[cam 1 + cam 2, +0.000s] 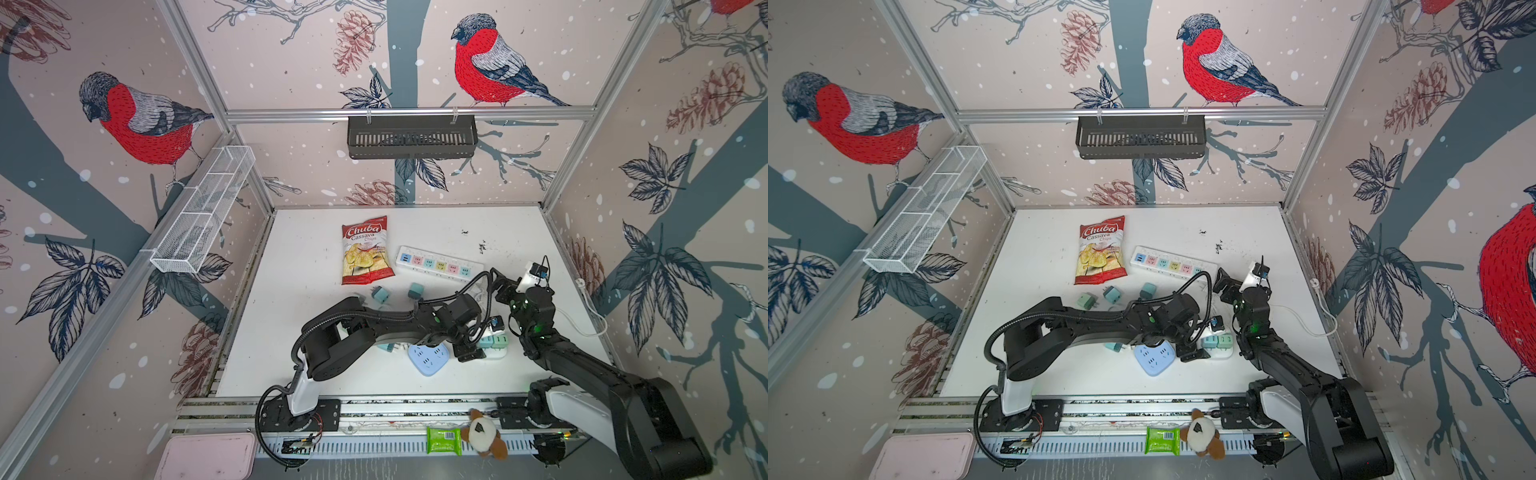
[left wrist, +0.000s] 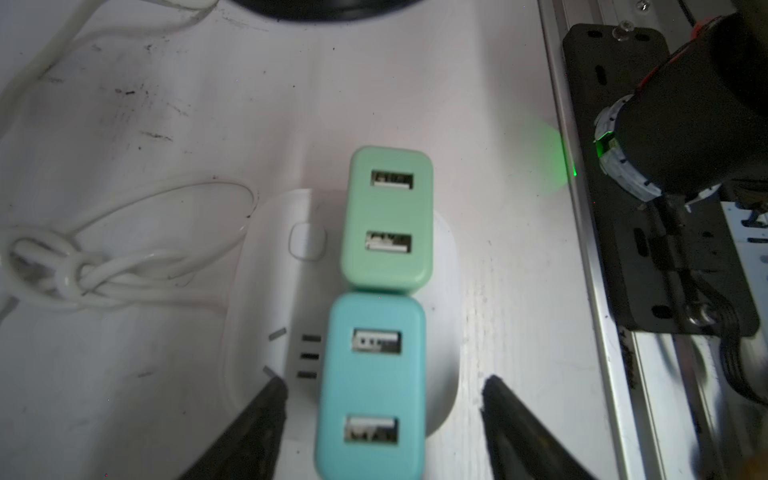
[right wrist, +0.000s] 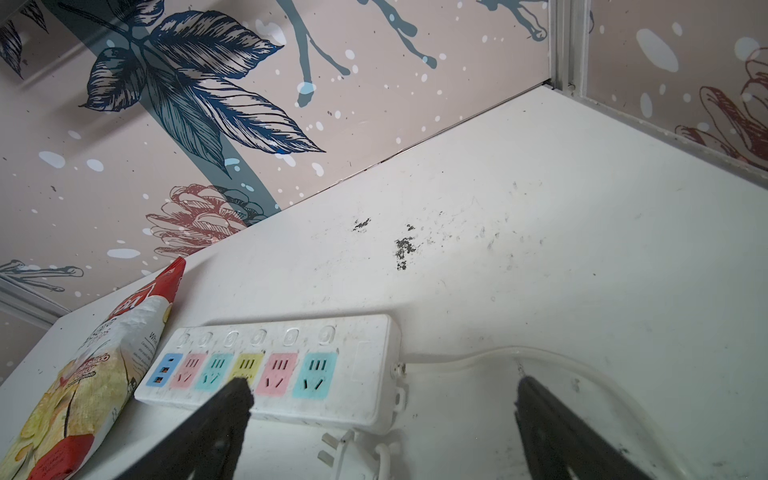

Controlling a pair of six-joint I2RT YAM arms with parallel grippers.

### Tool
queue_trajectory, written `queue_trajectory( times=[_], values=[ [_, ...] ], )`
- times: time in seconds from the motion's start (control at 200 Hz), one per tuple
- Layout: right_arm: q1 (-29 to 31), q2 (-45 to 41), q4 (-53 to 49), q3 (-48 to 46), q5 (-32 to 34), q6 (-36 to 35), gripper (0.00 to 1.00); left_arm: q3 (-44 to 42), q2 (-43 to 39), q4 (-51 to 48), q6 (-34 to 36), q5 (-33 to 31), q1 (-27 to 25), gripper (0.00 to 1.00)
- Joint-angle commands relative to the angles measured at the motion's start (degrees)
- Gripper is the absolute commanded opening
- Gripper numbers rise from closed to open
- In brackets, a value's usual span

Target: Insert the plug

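Low-centre in the left wrist view, the teal plug [image 2: 370, 386] is seen standing on the white socket block [image 2: 270, 257], long axis up-frame, between the spread, untouching jaws of the left gripper [image 2: 384, 382]; the right gripper [image 3: 382, 384] is likewise held wide.

The chip bag [image 1: 367, 250] reads "Chuba Cassava Chips".

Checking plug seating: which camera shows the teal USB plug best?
Left wrist: the teal USB plug is close up, ports visible, standing on the white socket block. Both top views show it only tiny. Right wrist misses it.
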Motion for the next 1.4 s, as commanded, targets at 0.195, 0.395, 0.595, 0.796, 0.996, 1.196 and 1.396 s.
queue_trajectory(
  times=[0.195,0.395,0.595,0.796,0.996,1.196,1.396],
  values=[
    [0.12,0.09,0.79,0.01,0.31,0.22,1.0,-10.83,-16.04,11.22,-3.28,-6.91,0.04,0.99],
    [0.35,0.26,0.83,0.1,-0.08,-0.16,1.0,-30.27,-32.98,34.12,-8.16,-24.68,1.1,0.99],
    [2.68,0.94,0.45,0.92,1.71,-1.77,1.0,-47.0,-47.35,50.15,-19.08,-47.18,8.24,0.99],
    [8.77,3.28,-7.16,6.9,3.4,-5.66,0.92,-49.34,-51.63,40.74,-34.81,-72.11,13.44,0.99],
    [27.91,5.95,-28.88,19.81,15.41,-6.28,0.9,-47.77,-50.21,30.5,-49.08,-77.75,17.23,0.99],
    [43.79,15.67,-40.18,29.27,14.06,-2.75,0.83,-46.69,-48.69,23.98,-56.95,-74.06,21.11,0.99],
    [51.92,22.21,-43.63,33.11,11.27,1.35,0.78,-49.26,-48.89,24.06,-62.14,-70.16,25.69,0.99]
  ],
)
